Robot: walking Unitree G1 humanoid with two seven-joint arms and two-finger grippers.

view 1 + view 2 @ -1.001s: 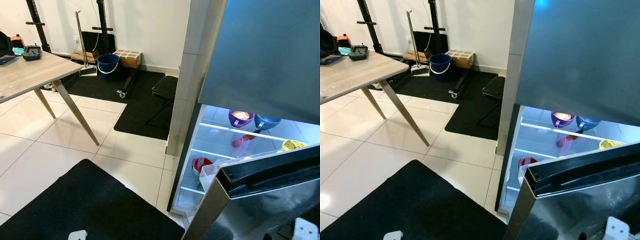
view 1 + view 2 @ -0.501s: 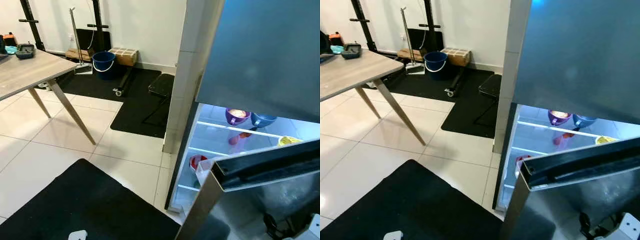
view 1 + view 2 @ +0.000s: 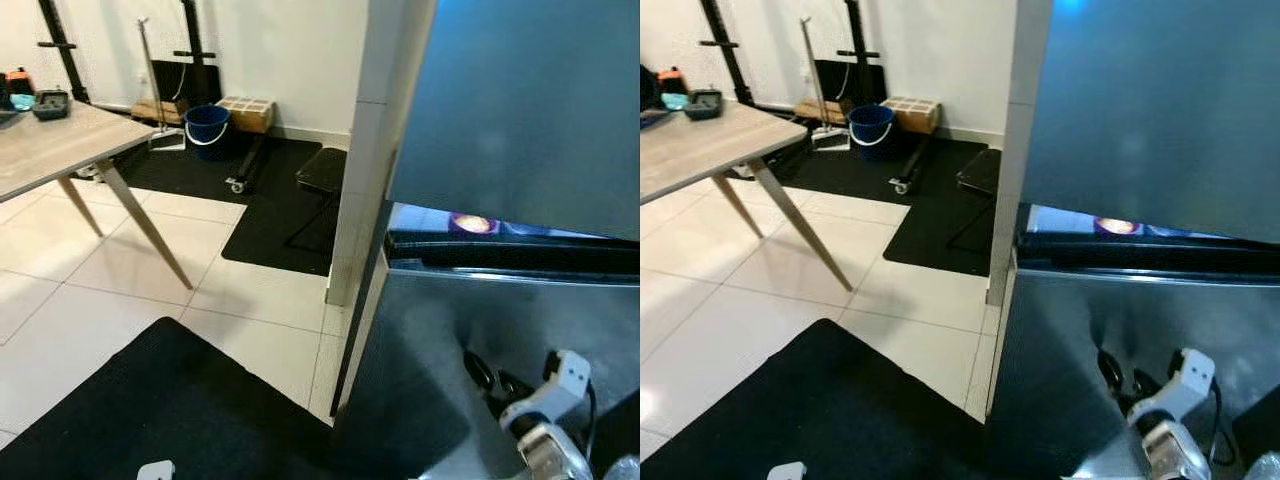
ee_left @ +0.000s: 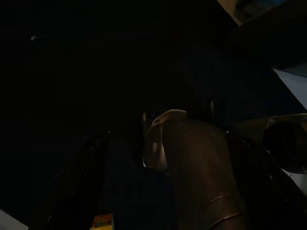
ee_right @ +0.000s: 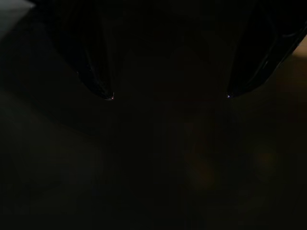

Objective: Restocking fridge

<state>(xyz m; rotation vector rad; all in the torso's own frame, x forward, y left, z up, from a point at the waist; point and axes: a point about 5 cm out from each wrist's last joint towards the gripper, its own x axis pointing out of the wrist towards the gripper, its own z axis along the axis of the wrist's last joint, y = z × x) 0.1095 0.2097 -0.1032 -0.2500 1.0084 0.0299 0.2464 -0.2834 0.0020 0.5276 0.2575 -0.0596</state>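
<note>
**A:** Where does the fridge stand?

**B:** On the robot's right. Its lower door (image 3: 480, 350) is brushed steel with a dull sheen and a black strip along the top edge. It is nearly closed. A thin lit slit above the strip shows a purple bowl (image 3: 474, 224) on a shelf inside. The upper door (image 3: 520, 110) is a smooth, blue-grey, slightly glossy panel.

**A:** And the right gripper?

**B:** The right gripper (image 3: 492, 380) is at the steel door's face, low down, beyond a white wrist fitting. In the right wrist view its two black fingertips (image 5: 98, 81) are tapered and stand well apart, with nothing between them; the rest is dark.

**A:** The left gripper?

**B:** The left wrist view is too dark, so I cannot tell how its fingers stand.

**A:** What else is in the room?

**B:** Glossy pale floor tiles (image 3: 100, 270), a matte black mat (image 3: 180, 410) in front of the robot, and another mat (image 3: 290, 200) by the wall. A table (image 3: 50, 150) with a pale wood-grain top and slanted tapered legs stands to the left. A round blue bucket (image 3: 208, 127) with a white handle sits just beside a cardboard box (image 3: 246, 113).
</note>
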